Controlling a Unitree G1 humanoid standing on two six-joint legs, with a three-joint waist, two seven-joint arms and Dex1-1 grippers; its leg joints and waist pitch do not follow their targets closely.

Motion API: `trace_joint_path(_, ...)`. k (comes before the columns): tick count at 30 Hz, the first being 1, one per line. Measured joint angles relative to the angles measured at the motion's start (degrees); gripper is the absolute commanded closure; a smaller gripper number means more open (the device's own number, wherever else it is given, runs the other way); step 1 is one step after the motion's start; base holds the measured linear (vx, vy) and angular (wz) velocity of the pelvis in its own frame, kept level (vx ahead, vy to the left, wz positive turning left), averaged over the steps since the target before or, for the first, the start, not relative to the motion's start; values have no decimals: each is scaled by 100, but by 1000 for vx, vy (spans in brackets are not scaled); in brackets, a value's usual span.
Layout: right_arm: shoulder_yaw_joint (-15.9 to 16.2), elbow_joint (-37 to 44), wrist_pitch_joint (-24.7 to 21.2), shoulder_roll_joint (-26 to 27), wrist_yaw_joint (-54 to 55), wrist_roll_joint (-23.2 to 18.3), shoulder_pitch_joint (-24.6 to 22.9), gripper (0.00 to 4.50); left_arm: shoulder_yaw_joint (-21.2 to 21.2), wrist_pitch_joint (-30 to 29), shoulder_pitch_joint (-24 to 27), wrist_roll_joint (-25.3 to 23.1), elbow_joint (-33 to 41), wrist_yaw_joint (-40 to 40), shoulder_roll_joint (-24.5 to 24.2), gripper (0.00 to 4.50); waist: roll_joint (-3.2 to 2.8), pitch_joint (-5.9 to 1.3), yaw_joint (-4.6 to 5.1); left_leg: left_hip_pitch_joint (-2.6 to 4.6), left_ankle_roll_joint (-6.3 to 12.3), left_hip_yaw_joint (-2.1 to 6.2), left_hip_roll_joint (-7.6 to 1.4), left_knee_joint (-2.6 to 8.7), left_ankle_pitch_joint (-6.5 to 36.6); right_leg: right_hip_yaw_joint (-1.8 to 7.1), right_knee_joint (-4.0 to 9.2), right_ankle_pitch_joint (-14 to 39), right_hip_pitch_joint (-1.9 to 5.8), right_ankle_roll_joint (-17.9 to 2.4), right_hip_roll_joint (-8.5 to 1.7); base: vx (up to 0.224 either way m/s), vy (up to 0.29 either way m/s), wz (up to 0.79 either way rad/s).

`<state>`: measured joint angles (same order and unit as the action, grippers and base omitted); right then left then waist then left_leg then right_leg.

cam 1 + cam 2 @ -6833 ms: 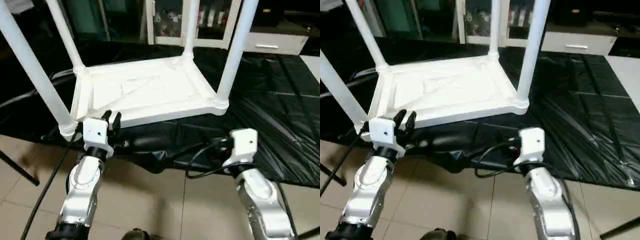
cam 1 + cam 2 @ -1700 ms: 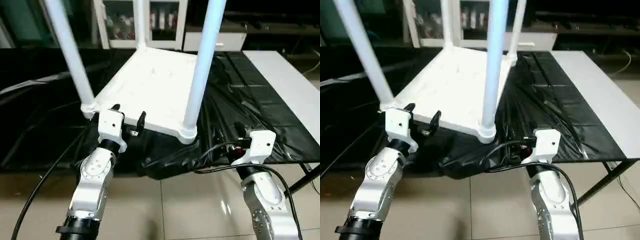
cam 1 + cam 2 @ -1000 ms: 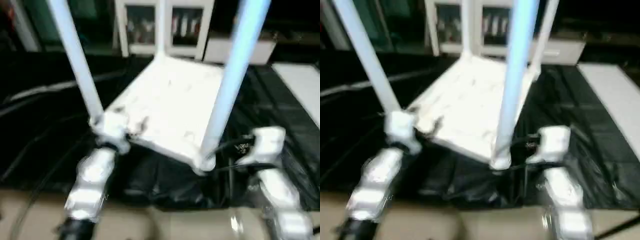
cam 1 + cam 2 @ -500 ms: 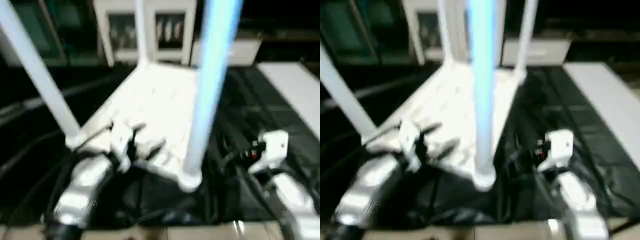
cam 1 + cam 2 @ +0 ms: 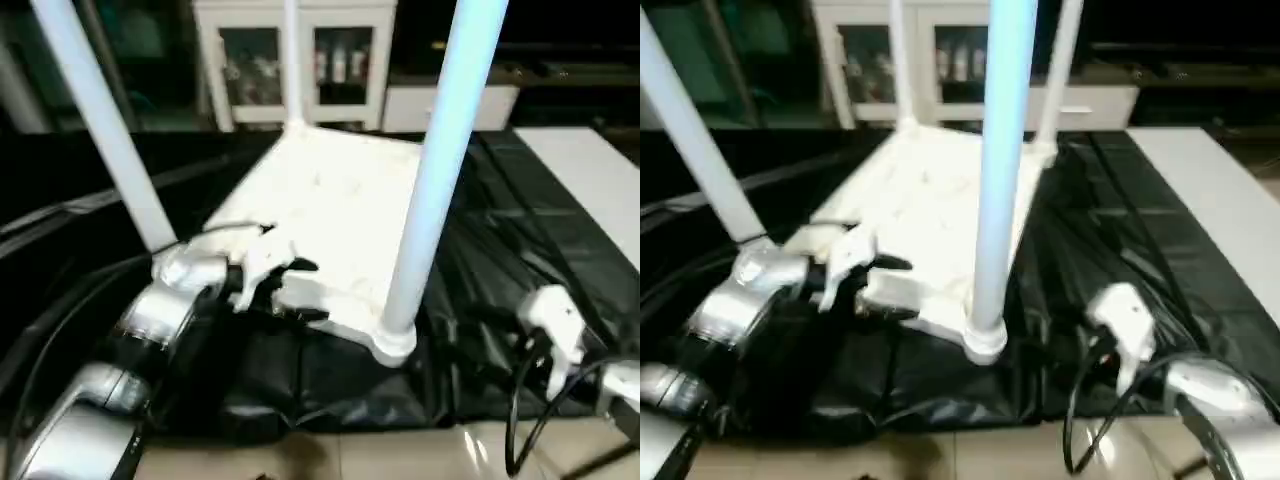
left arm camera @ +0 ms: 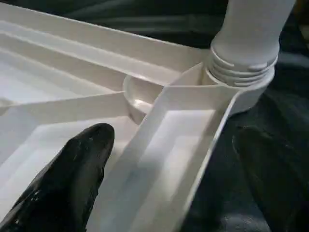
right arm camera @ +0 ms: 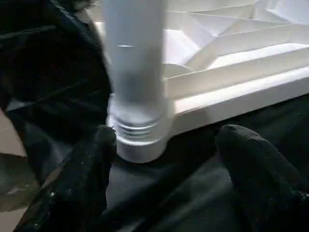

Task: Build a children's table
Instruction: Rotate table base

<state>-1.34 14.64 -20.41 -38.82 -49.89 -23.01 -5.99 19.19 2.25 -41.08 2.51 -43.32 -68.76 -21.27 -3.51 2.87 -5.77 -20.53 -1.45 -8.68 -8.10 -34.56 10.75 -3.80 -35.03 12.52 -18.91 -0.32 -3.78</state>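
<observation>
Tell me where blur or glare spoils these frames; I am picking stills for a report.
Left eye view: left claw smeared, near leg tinted blue, tabletop washed out by glare. Right wrist view: leg soft, fingers blurred. Left wrist view: corner socket fairly crisp.

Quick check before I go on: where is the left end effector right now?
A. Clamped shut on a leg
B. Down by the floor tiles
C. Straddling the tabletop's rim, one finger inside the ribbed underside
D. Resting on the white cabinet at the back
C: in the left wrist view one finger lies over the ribbed underside of the tabletop and the other sits outside its rim, with the left end effector open near a leg.
</observation>
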Motion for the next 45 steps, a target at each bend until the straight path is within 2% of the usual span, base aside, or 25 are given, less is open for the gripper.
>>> trace_joint_path(1, 82, 29, -48, -2, -60, 0, 71, 87, 102, 29, -144, -69, -280, -114, 46, 2, -4, 4, 55, 0, 1, -16, 8, 8, 1, 1, 6, 0, -9, 0, -17, 0, 0, 0)
trace_joint_path(2, 123, 37, -61, -6, -75, 2, 133, 87, 157, 48, -236, -131, -457, -182, 92, 2, -1, 6, 70, 1, 1, -37, 13, 19, 1, 0, 2, 0, -23, 0, -42, 0, 0, 0)
trace_joint_path(4, 146, 47, -69, -8, -84, 5, 202, 87, 292, 123, -387, -271, -686, -305, 169, 30, -1, 6, 72, -1, 3, -56, 14, 27, 2, 1, 3, 0, -34, 0, -53, 0, 0, 0)
trace_joint_path(6, 166, 47, -81, -20, -114, 8, 262, 87, 326, 207, -494, -350, -828, -397, 176, 38, -2, 5, 59, -11, 11, -65, 12, 32, 7, 1, 2, -2, -50, -3, -54, 0, 0, 0)
trace_joint_path(8, 177, 46, -87, -37, -126, 12, 346, 87, 331, 309, -678, -425, -1063, -544, 219, 41, -13, -3, 33, -60, 16, -73, 10, 34, 6, 0, -5, -2, -106, -3, -55, 0, 0, 0)
trace_joint_path(9, 183, 46, -91, -52, -132, 13, 373, 87, 355, 351, -779, -475, -1167, -616, 252, 80, -17, -6, 13, -70, 19, -76, 8, 34, 6, 0, -6, -3, -118, -3, -55, 0, 0, 0)
trace_joint_path(12, 187, 46, -134, -74, -142, 28, 410, 87, 453, 538, -976, -592, -1457, -736, 333, 82, -30, -15, -69, -70, 69, -92, 2, 33, -2, 0, -5, -1, -122, -1, -55, 0, 0, 0)
trace_joint_path(13, 195, 46, -151, -74, -157, 34, 409, 87, 478, 581, -999, -622, -1548, -741, 343, 116, -30, -14, -76, -70, 70, -95, 1, 33, -1, 0, -4, 0, -122, -1, -55, 0, 0, 0)
trace_joint_path(17, 204, 46, -154, -73, -167, 54, 410, 87, 505, 633, -1024, -686, -1649, -873, 356, 132, -29, -14, -83, -64, 44, -104, 1, 32, 15, 7, -4, 0, -120, -1, -57, 0, 0, 0)
trace_joint_path(18, 206, 46, -154, -73, -167, 65, 409, 87, 530, 635, -1005, -696, -1678, -926, 357, 161, -28, -13, -83, -64, 44, -106, 0, 32, 15, 7, -4, 0, -120, -1, -58, 0, 0, 0)
trace_joint_path(21, 240, 45, -146, -73, -166, 95, 410, 87, 546, 793, -944, -803, -1773, -907, 369, 172, -21, -8, -93, -65, 43, -110, -2, 32, 14, 6, -5, 0, -120, -1, -60, 0, 0, 0)
trace_joint_path(24, 260, 44, -141, -73, -166, 119, 410, 87, 549, 916, -938, -892, -1831, -874, 373, 215, -19, -7, -105, -66, 44, -115, -2, 32, 14, 7, -1, 0, -120, -1, -63, 0, 0, 0)
trace_joint_path(26, 262, 43, -138, -73, -166, 139, 410, 87, 553, 948, -935, -894, -1837, -958, 382, 224, -18, -7, -124, -69, 45, -116, -2, 32, 15, 7, 1, 0, -121, -1, -63, 0, 0, 0)
trace_joint_path(29, 266, 36, -137, -72, -166, 142, 410, 87, 558, 1036, -909, -906, -1847, -958, 449, 260, -18, -7, -158, -71, 46, -117, -2, 33, 16, 7, 2, 0, -124, -1, -63, 0, 0, 0)
trace_joint_path(32, 301, 35, -136, -72, -168, 143, 412, 87, 557, 1073, -908, -915, -1923, -910, 602, 282, -17, -6, -224, -72, 46, -118, -3, 33, 16, 7, 2, 0, -126, -1, -63, 0, 0, 0)
trace_joint_path(35, 304, 36, -136, -73, -177, 143, 412, 87, 536, 1088, -909, -915, -1970, -882, 633, 311, -17, -6, -240, -71, 46, -119, -4, 33, 16, 8, 1, 0, -126, -1, -63, 0, 0, 0)
trace_joint_path(40, 304, 35, -136, -72, -177, 163, 409, 87, 487, 1024, -929, -955, -2051, -750, 717, 356, -17, -6, -238, -73, 46, -120, -4, 35, 17, 8, 4, 0, -127, 0, -63, 0, 0, 0)
trace_joint_path(45, 319, 34, -132, -67, -155, 263, 409, 87, 513, 694, -991, -1122, -2050, -581, 777, 391, -19, -7, -239, -67, 46, -120, -3, 35, 16, 9, 3, 0, -123, 0, -63, 0, 0, 0)
